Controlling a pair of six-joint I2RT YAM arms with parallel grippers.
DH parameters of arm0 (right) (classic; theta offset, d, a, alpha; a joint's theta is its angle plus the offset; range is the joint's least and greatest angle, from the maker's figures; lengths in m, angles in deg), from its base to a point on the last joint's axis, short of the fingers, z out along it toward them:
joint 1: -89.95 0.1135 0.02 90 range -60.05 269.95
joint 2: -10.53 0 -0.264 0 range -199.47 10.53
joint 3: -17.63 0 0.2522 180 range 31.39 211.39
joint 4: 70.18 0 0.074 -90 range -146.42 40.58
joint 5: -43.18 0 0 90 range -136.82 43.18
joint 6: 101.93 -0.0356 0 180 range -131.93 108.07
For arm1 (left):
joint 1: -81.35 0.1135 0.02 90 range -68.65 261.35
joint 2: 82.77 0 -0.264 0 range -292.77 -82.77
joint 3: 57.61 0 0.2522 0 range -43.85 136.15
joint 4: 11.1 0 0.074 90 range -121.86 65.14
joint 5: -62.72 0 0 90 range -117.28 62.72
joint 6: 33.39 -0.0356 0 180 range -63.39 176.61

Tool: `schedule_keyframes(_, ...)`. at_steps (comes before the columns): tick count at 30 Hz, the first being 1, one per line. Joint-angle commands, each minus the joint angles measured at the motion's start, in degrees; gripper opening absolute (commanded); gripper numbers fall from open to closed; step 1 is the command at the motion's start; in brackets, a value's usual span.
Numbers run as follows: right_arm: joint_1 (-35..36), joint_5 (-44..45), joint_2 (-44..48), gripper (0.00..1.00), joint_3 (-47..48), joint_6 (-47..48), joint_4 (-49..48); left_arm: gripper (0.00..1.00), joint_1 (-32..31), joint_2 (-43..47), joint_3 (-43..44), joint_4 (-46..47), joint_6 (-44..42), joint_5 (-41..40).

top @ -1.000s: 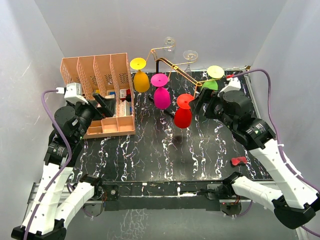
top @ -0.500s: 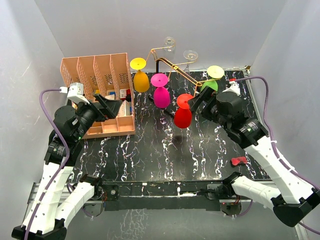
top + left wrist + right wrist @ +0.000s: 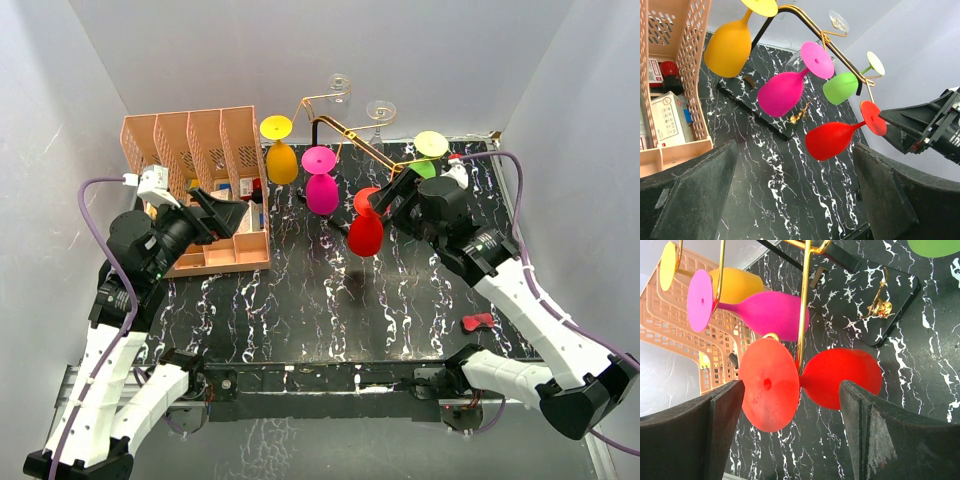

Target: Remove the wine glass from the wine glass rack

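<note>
The wine glass rack [image 3: 350, 135] is a gold wire frame on a black post at the back centre. Yellow [image 3: 283, 162], magenta [image 3: 322, 193], red [image 3: 365, 236] and green [image 3: 424, 168] wine glasses hang upside down from its arms. My right gripper [image 3: 385, 200] is open, right next to the red glass's foot. In the right wrist view the red foot [image 3: 769, 385] and stem lie between the open fingers of this gripper [image 3: 792, 407], with the bowl [image 3: 842, 377] behind them. My left gripper [image 3: 225, 215] is open and empty by the organiser, and its wrist view faces the red glass [image 3: 832, 140].
A peach slotted organiser [image 3: 195, 150] holding small items stands at the back left. Two clear glasses [image 3: 380, 110] hang at the rack's far end. The rack's flat black base [image 3: 880, 295] carries a small gold trinket [image 3: 879, 307]. A small red object [image 3: 477, 321] lies at the right front.
My right gripper has moved left, closing in on the red glass's foot. My left gripper now shows its fingers spread wide toward the rack. The glasses have not moved.
</note>
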Motion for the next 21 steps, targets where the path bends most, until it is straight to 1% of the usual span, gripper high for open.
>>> schedule_keyframes(1, 0.36, 1.08, -0.17, 0.81, -0.61, -0.03, -4.5, 0.97, 0.31, -0.3, 0.25, 2.31, 0.91, 2.09)
schedule_keyframes(5, 0.35, 0.56, 0.14, 0.74, -1.54, 0.02, -4.52, 0.97, 0.31, -0.8, 0.19, 1.85, 0.82, 1.96)
schedule_keyframes(9, 0.37, 0.76, 0.4, 0.7, -2.38, 0.06, -4.58, 0.97, 0.31, -0.63, -0.44, 2.26, 1.31, 2.19)
schedule_keyframes(12, 0.36, 0.78, 0.41, 0.64, -2.58, 0.02, -4.49, 0.97, 0.29, -0.63, -0.5, 2.28, 1.3, 2.23)
schedule_keyframes(21, 0.32, 0.64, 0.65, 0.55, -2.5, -0.1, -4.37, 0.97, 0.35, -0.63, 0.07, 1.59, 0.86, 1.89)
